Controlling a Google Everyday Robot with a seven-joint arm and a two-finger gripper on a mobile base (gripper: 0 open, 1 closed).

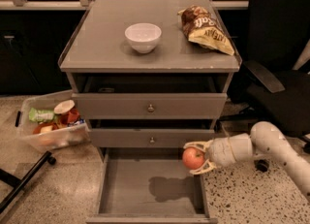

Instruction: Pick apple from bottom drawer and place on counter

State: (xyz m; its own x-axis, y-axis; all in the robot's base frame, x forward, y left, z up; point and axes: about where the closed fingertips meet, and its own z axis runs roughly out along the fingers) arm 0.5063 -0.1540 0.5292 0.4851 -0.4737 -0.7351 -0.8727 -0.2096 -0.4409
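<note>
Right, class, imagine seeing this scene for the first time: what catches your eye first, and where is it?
The gripper, at the lower right, has its fingers shut on the red apple, held above the right side of the open bottom drawer. Up on the counter sit a white bowl and a chip bag.

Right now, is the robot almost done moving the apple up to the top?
About halfway. Done: the bottom drawer is open, and the gripper has its fingers shut on the apple. In hand: the apple hangs above the drawer floor by the right wall, with its shadow below. Left: carrying it up to the counter, where a white bowl and a chip bag sit, then letting go.
</note>
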